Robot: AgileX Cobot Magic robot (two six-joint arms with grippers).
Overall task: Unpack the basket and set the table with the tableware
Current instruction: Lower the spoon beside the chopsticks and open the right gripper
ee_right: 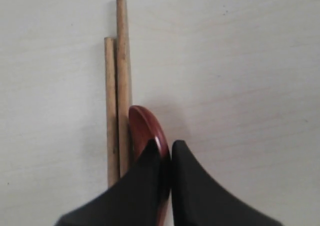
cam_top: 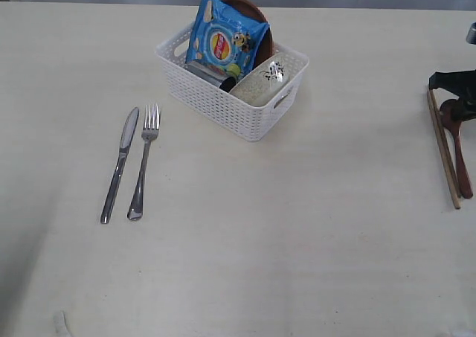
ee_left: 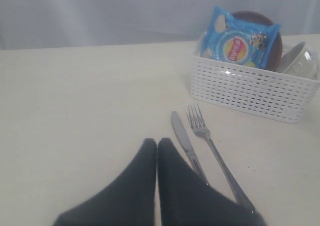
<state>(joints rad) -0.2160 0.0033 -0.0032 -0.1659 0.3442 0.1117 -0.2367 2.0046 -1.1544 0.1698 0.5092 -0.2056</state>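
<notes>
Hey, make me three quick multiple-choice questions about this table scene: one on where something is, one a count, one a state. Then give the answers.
1. Where is the fork?
A) in the basket
B) on the table beside the knife
C) next to the chopsticks

2. How many chopsticks lie on the table?
A) one
B) two
C) four

3. How do the fingers of the left gripper stand?
A) shut, holding nothing
B) spread wide
C) shut on the knife

Answers:
1 B, the fork lies alongside the knife, outside the basket.
2 B, the right wrist view shows two sticks side by side.
3 A, the left wrist view shows both fingers pressed together with nothing between them.
</notes>
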